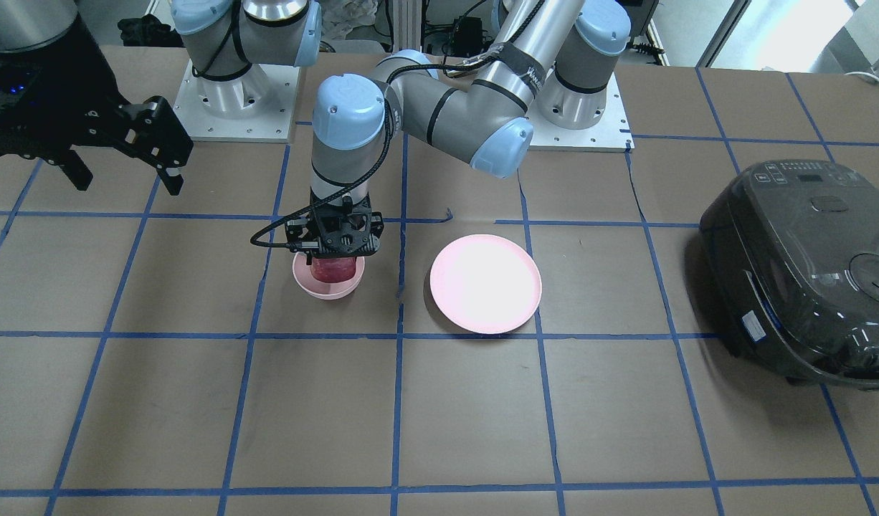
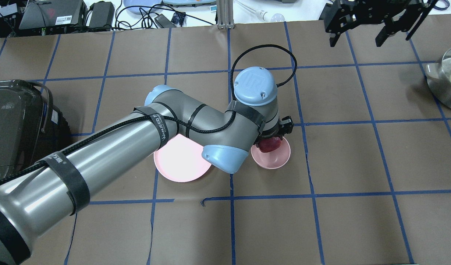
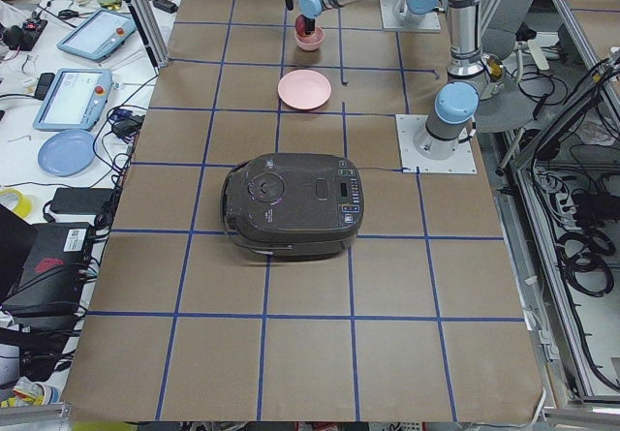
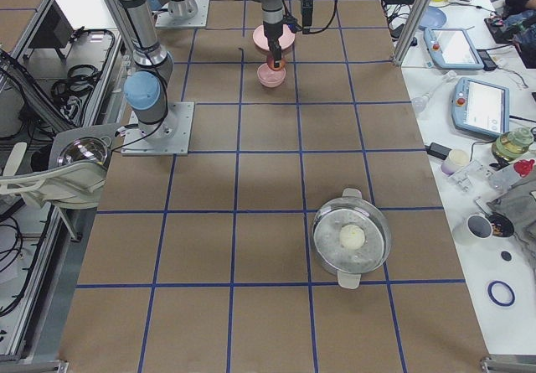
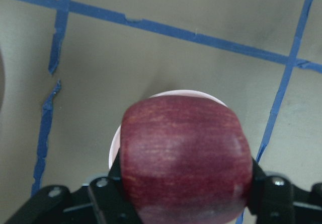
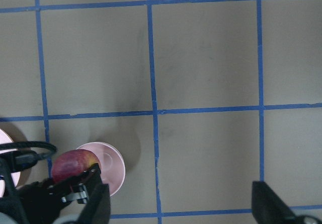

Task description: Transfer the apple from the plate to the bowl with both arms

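We are reading just "UR" on the left arm's (image 2: 196, 119) blue joint cap (image 2: 255, 86) — the white print on its black strap (image 2: 162, 127) is blurring.

The rounded apple (image 5: 185, 143) in my black left end effector (image 5: 185, 194) is dark red, faintly streaked; the deep bowl (image 1: 330, 291) and shallow plate (image 1: 485, 283) are pale pink; the table (image 1: 317, 416) is brown with blue gridlines (image 1: 396, 416).

Front-facing and overhead cameras look steeply down from opposite sides: the bowl (image 1: 328, 290) lies at 9 o'clock of the plate (image 1: 485, 283) in one, 3 o'clock in the other.
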